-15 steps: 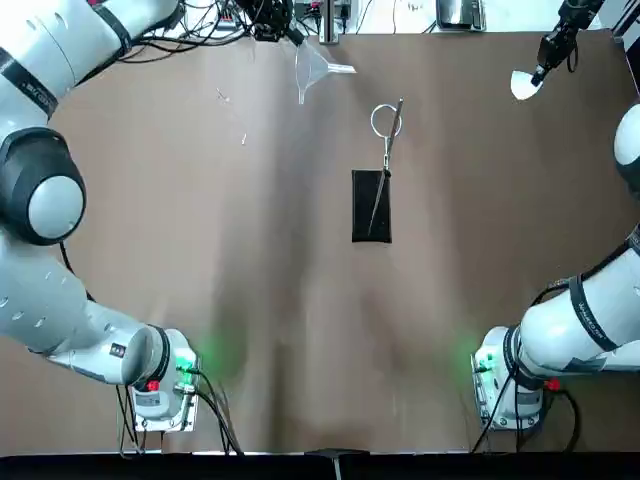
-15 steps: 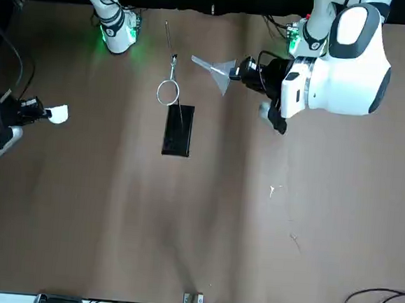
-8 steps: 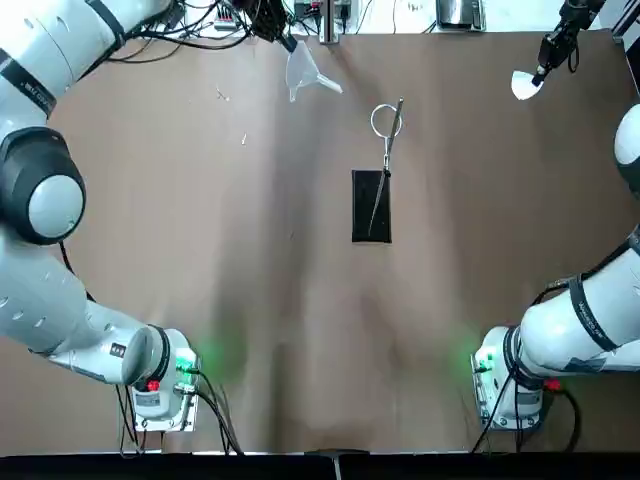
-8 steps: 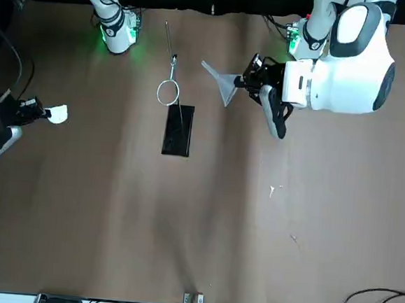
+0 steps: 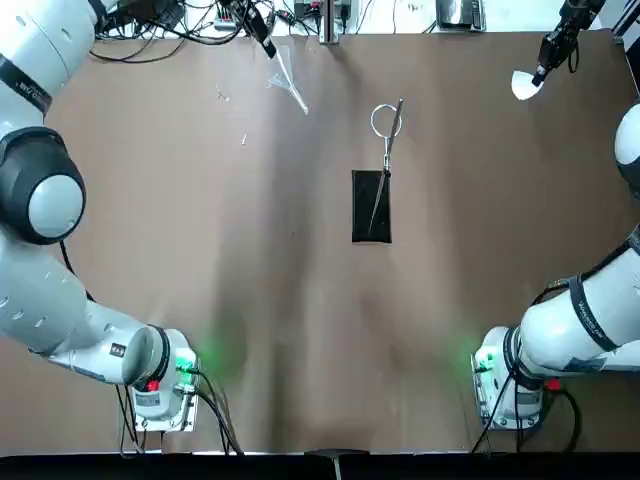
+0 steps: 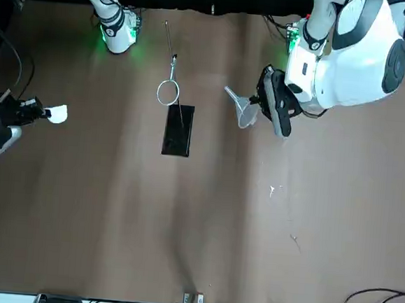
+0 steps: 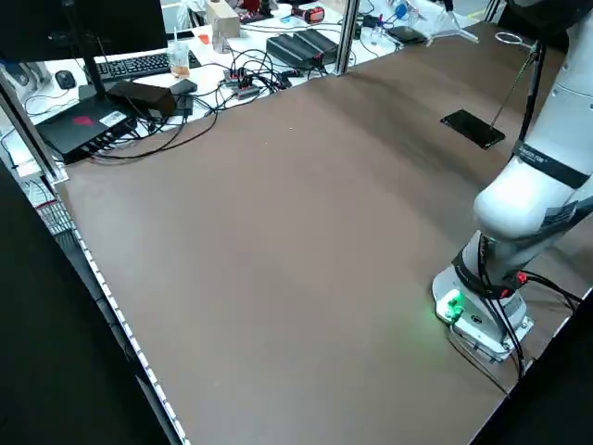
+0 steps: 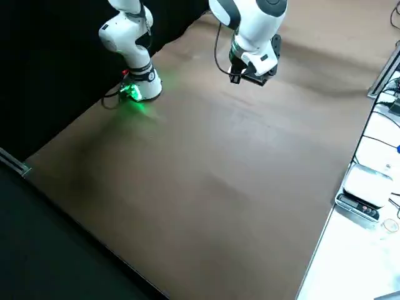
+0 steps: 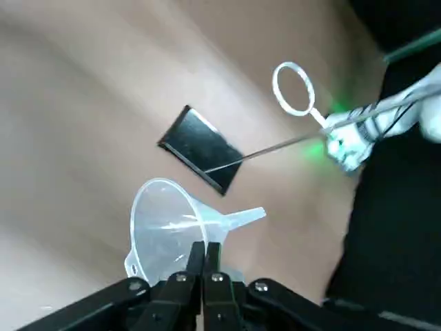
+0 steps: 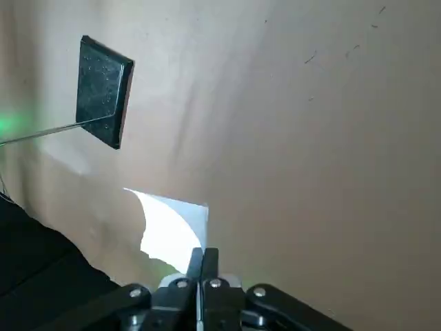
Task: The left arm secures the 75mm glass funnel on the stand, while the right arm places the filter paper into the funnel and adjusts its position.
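My left gripper point(image 5: 263, 36) is shut on the rim of the clear glass funnel point(image 5: 287, 85), holding it in the air near the table's far edge, left of the stand. In the left wrist view the fingertips point(image 9: 205, 252) pinch the funnel point(image 9: 165, 221), whose stem points sideways. The stand's black base point(image 5: 371, 205) lies at mid-table, its rod leaning to the wire ring point(image 5: 385, 120). At the far right corner my right gripper point(image 5: 545, 60) is shut on the white filter paper point(image 5: 524, 85), also seen as filter paper point(image 10: 172, 227) in its wrist view.
Cables and equipment point(image 5: 330, 15) crowd the space beyond the table's far edge. Small bits of debris point(image 5: 222, 95) lie on the brown table at the far left. Both arm bases point(image 5: 160, 385) stand at the near edge.
The left gripper has turned and carried the funnel farther to the left of the stand, and the funnel has tipped to a new angle. The right gripper and paper have stayed still.
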You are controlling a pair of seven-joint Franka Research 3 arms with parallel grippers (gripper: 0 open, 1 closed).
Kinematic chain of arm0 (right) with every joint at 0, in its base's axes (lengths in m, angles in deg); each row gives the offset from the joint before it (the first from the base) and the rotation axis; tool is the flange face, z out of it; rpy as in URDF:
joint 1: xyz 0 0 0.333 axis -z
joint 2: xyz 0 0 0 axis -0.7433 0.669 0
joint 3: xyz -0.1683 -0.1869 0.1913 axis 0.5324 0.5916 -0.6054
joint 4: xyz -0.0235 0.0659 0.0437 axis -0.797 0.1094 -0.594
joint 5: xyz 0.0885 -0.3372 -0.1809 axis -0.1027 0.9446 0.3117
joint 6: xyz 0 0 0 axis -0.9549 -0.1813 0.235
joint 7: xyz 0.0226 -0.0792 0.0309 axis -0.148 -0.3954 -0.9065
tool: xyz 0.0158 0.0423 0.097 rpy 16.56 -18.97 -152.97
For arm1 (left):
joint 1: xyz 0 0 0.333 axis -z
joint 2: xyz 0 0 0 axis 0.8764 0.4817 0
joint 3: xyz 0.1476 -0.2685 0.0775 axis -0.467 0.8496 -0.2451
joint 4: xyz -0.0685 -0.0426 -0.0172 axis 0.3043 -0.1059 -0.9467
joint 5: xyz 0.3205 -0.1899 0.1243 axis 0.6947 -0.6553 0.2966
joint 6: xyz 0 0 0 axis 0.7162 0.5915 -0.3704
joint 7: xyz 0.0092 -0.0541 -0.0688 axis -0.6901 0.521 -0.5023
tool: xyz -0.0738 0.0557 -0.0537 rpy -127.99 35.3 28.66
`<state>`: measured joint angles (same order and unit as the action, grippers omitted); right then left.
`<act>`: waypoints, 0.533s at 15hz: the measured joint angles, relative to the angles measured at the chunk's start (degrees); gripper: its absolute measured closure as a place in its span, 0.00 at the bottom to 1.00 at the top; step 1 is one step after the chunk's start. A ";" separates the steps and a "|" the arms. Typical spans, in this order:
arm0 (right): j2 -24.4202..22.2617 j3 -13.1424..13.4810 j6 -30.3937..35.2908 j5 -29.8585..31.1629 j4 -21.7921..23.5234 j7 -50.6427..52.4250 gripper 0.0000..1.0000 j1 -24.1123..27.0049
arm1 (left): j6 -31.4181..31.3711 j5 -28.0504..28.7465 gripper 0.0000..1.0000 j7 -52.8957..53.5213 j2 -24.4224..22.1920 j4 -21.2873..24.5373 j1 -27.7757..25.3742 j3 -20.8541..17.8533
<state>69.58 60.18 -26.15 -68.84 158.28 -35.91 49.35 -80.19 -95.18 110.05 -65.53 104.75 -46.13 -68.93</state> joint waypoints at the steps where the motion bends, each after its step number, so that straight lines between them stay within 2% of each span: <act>1: 0.00 0.00 0.00 0.00 0.00 0.00 0.99 0.00 | -0.03 1.62 0.98 2.09 0.00 -0.36 0.01 0.00; 4: 0.00 0.00 0.01 0.00 0.00 0.00 0.99 0.01 | -1.41 5.83 0.98 8.91 0.00 -1.51 0.16 0.03; 8: 0.00 0.00 0.01 0.00 0.03 0.00 0.99 0.03 | -3.00 7.52 0.98 12.96 0.00 -1.73 0.66 0.07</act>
<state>69.58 60.18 -26.14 -68.84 158.31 -35.90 49.37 -83.19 -87.67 123.01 -65.52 103.02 -45.47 -68.86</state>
